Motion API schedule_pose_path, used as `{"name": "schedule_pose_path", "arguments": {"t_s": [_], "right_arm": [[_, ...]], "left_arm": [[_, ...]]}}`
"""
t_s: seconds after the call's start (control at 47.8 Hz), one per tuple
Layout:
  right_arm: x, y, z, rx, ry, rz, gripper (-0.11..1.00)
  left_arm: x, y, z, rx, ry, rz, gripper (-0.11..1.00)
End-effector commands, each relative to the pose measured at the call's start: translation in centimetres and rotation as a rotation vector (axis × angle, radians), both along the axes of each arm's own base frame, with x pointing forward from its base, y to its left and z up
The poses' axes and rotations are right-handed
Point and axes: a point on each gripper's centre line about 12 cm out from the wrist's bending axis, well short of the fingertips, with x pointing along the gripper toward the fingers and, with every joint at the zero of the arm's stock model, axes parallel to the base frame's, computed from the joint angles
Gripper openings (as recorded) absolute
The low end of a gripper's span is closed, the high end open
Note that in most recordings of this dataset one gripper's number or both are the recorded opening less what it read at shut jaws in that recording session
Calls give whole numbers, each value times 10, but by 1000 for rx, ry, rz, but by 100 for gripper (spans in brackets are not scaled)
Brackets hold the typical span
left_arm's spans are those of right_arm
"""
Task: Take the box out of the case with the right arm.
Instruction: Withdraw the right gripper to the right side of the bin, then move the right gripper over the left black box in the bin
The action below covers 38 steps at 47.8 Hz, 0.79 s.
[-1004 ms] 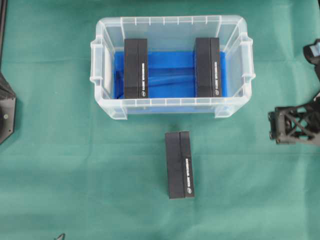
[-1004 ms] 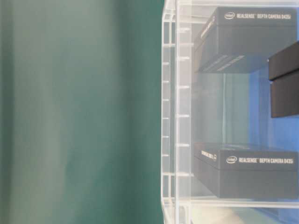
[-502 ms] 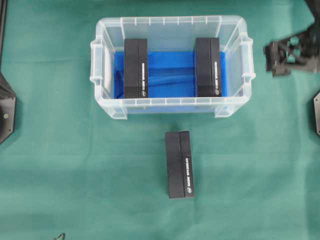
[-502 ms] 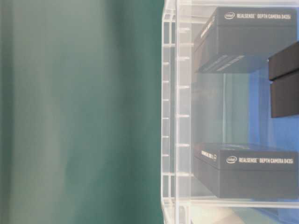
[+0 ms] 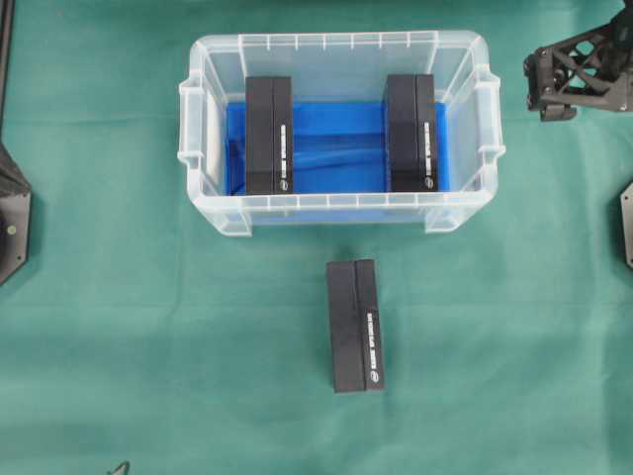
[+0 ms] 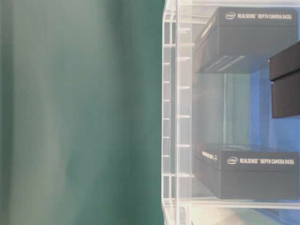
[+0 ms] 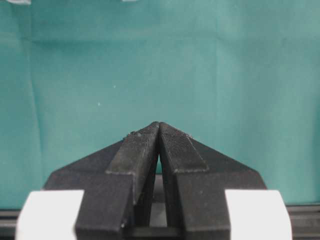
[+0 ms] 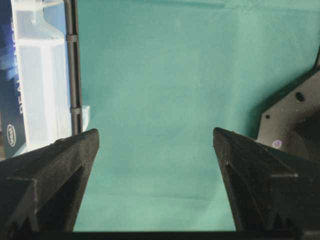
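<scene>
The clear case [image 5: 198, 99] with a blue-lined bottom stands at the back middle of the green cloth. Two black boxes stand inside it, one on the left [image 5: 268, 136] and one on the right [image 5: 411, 133]. Both also show through the case wall [image 6: 178, 117] in the table-level view, as the upper box [image 6: 248, 37] and the lower box [image 6: 248, 168]. My right gripper [image 5: 540, 87] hovers outside the case's right end, open and empty, with only cloth between its fingertips [image 8: 155, 145]. The case corner [image 8: 40, 75] lies to its left. My left gripper [image 7: 159, 126] is shut over bare cloth.
A third black box [image 5: 355, 326] lies on the cloth in front of the case. The left arm's black base [image 5: 12, 213] sits at the left edge. Another black part [image 5: 627, 223] shows at the right edge.
My right gripper has swung from the cloth at the right middle up to the far right, beside the case's right end. It stays open. The boxes and the case have not moved.
</scene>
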Motion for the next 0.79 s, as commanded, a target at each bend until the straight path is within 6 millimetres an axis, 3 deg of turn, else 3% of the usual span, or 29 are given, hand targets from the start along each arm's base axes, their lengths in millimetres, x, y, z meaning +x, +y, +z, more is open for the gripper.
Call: {"name": "schedule_pose_path", "arguments": {"t_s": [0.0, 0.481, 0.628, 0.774], "right_arm": [[-1, 0, 6, -6, -25, 1, 89], [5, 0, 7, -1, -50, 2, 89], [27, -1, 7, 1, -107, 22, 89], [62, -4, 7, -5, -134, 51, 89]], "left_arm": [[1, 0, 7, -1, -23, -3, 0], [1, 0, 7, -1, -23, -3, 0], [1, 0, 8, -1, -25, -3, 0], [1, 0, 8, -1, -25, -3, 0]]}}
